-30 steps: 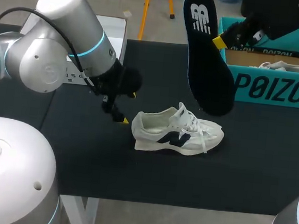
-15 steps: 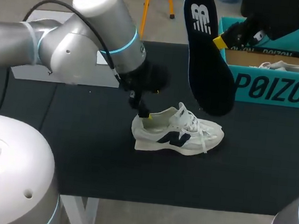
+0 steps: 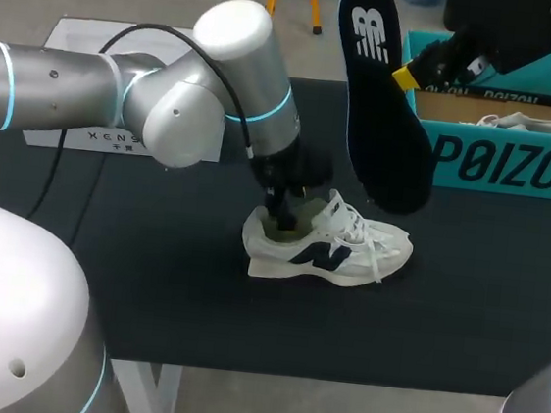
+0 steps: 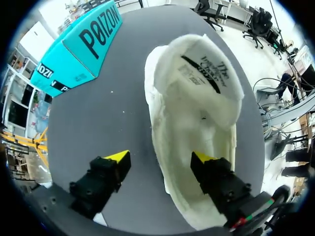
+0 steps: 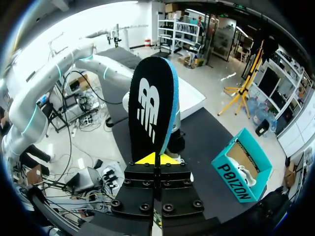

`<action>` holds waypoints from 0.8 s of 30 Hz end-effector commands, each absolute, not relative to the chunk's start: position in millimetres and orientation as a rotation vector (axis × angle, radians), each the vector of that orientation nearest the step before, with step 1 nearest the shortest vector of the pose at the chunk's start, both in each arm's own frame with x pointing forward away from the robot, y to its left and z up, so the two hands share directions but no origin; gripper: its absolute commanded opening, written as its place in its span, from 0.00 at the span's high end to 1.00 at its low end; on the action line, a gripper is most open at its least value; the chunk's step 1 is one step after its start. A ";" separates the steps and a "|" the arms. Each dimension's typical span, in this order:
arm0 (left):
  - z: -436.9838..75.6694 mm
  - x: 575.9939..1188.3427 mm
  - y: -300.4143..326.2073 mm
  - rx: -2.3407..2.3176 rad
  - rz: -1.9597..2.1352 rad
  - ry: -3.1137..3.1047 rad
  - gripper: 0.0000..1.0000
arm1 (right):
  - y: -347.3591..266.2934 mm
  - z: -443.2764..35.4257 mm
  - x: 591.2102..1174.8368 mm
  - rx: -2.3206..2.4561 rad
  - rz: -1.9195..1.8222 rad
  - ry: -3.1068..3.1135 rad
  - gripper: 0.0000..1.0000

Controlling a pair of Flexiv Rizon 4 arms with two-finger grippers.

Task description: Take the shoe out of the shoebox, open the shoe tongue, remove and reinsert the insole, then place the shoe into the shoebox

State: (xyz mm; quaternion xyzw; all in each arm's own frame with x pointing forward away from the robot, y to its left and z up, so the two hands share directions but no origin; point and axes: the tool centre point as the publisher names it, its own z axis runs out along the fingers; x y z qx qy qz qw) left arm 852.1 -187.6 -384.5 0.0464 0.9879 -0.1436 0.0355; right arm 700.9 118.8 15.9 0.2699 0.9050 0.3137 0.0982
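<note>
Shoe (image 3: pixel 330 247) sits on its sole on the table (image 3: pixel 148 292), heel end straddled by my open left claw (image 4: pixel 161 158), one finger (image 4: pixel 219 179) inside the collar, toe pointing toward my right claw (image 5: pixel 156 158), which grips the insole (image 3: pixel 384 109) aloft near the shoebox (image 3: pixel 517 163).

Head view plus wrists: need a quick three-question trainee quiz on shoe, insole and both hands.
1. True or false: the insole lies inside the shoe.
2. The left hand has: A both fingers inside the shoe; B one finger inside, one outside; C both fingers outside.
3. Fill in: the right hand is shut on the ____.
Key: 1 false, it is held in the air; 2 B; 3 insole.
</note>
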 end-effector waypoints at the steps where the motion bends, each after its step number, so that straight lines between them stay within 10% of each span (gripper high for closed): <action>1: -396.7 853.2 -193.0 0.155 -0.446 3.052 1.00 | 120.8 16.2 702.3 0.803 0.923 2.680 1.00; 24: -374.2 863.8 -186.7 0.598 -0.612 3.072 1.00 | 120.8 16.2 702.3 0.803 0.923 2.680 1.00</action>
